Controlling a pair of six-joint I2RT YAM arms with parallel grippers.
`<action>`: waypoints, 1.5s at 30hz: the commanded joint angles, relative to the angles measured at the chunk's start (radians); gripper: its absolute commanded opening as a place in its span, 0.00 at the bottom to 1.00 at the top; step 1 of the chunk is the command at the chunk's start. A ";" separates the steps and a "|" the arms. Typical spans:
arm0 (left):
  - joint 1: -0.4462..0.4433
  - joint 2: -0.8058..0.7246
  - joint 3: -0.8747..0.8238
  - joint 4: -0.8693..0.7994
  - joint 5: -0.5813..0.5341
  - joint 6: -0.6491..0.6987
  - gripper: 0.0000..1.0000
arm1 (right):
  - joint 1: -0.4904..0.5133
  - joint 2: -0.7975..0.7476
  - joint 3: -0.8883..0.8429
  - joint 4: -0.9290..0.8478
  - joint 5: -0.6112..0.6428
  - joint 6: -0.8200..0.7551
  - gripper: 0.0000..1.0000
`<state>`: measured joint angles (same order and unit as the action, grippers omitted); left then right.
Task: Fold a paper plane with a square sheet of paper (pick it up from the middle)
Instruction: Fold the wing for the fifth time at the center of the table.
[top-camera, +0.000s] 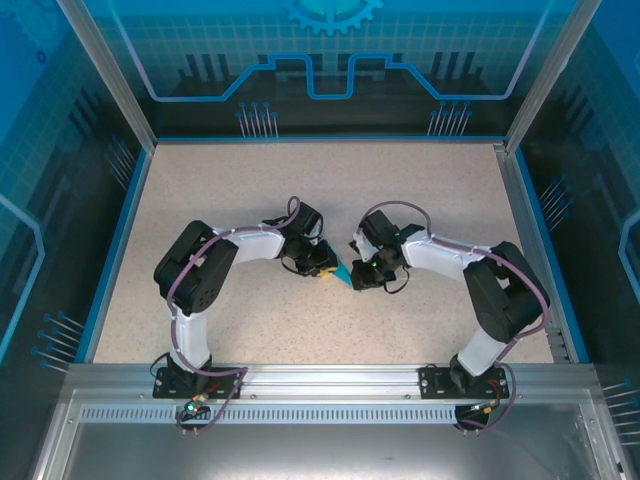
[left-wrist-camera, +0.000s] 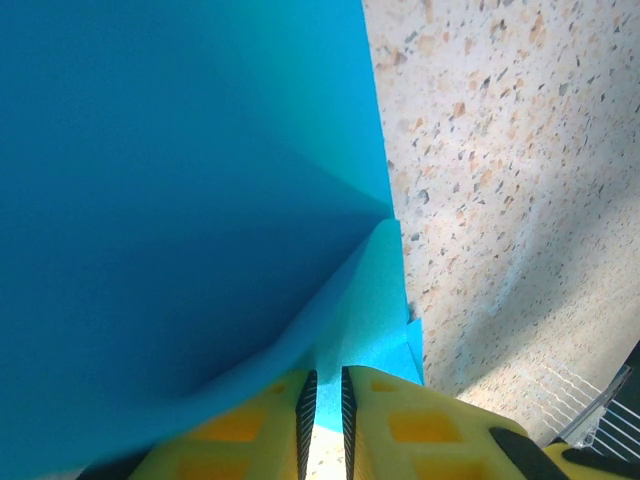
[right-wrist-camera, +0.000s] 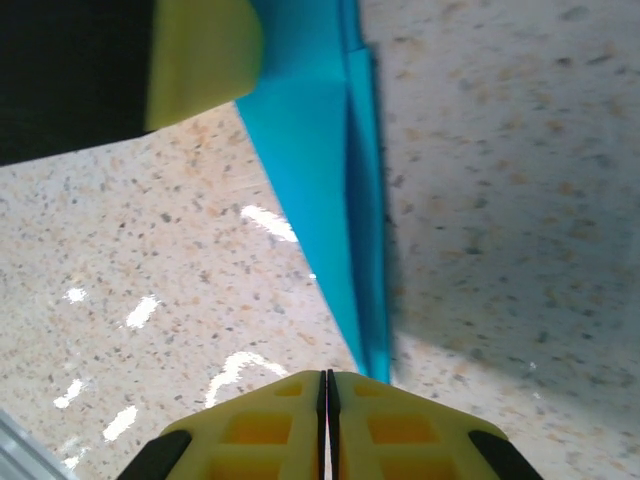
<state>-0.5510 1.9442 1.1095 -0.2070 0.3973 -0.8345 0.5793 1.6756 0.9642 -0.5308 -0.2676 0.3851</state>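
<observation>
Speckled table (top-camera: 300, 190), blue walls (top-camera: 330, 60), teal paper (top-camera: 342, 272)

paper plane (left-wrist-camera: 180, 200) | cut off top and left | shape untellable

a speckled beige table (top-camera: 300, 190) with a blue rim. the folded teal paper (top-camera: 343, 272) is near its middle; whether it touches the top is unclear.
</observation>
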 joint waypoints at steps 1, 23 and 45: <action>0.002 0.053 -0.008 -0.080 -0.093 0.023 0.20 | 0.016 0.044 0.019 -0.014 -0.036 -0.015 0.12; 0.002 0.061 0.001 -0.096 -0.108 0.032 0.20 | -0.073 -0.023 -0.079 0.056 -0.086 0.004 0.11; 0.003 0.056 0.015 -0.102 -0.095 0.050 0.20 | -0.052 0.147 0.011 0.148 -0.069 0.048 0.12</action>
<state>-0.5514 1.9499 1.1252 -0.2287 0.3935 -0.8188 0.5358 1.7954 0.9730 -0.3607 -0.3565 0.4290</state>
